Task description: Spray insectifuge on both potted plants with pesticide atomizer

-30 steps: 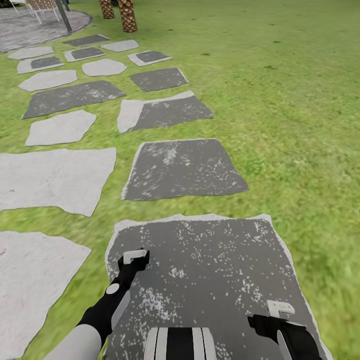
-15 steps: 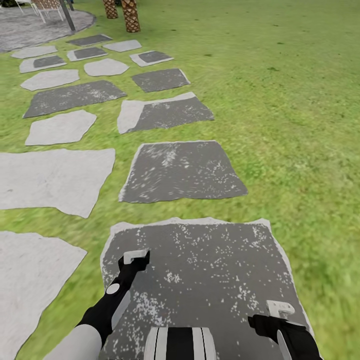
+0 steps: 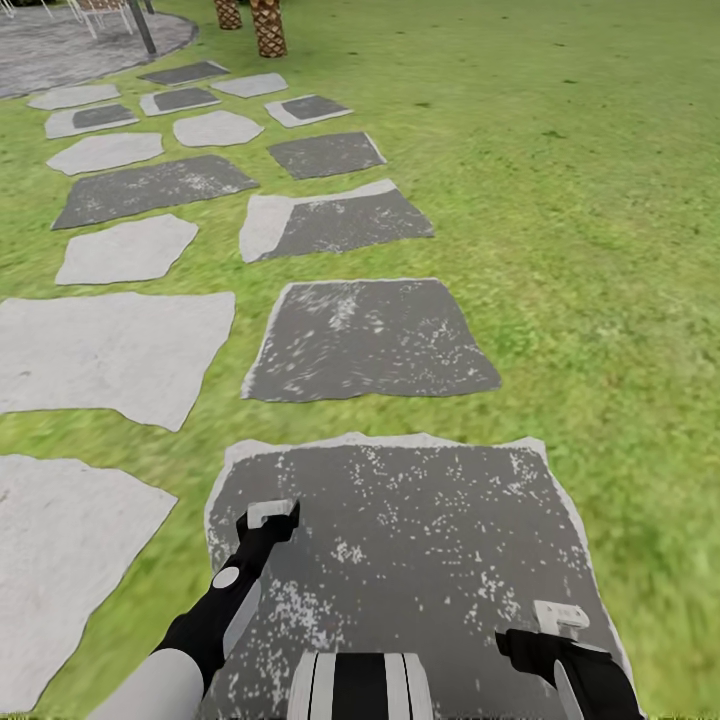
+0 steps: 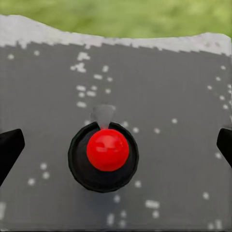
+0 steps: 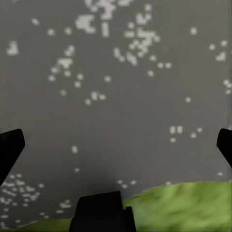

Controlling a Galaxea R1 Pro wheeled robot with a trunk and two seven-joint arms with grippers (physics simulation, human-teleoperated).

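Green grass lawn (image 3: pixel 560 250) with grey stone paving slabs (image 3: pixel 370 340) lies ahead; I see what is probably the atomizer, but no potted plants yet. Left gripper (image 4: pixel 116 145) and right gripper (image 5: pixel 116 145) hang low with jaws wide, the right one empty for travelling.

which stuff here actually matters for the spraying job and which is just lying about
For the job:
- red-topped black sprayer, probably the atomizer, between the left gripper fingers, which stand wide apart and clear of it
- garden lawn
- right gripper, open and empty

Just lying about:
- grey paving slabs
- palm trunks
- round paved patio
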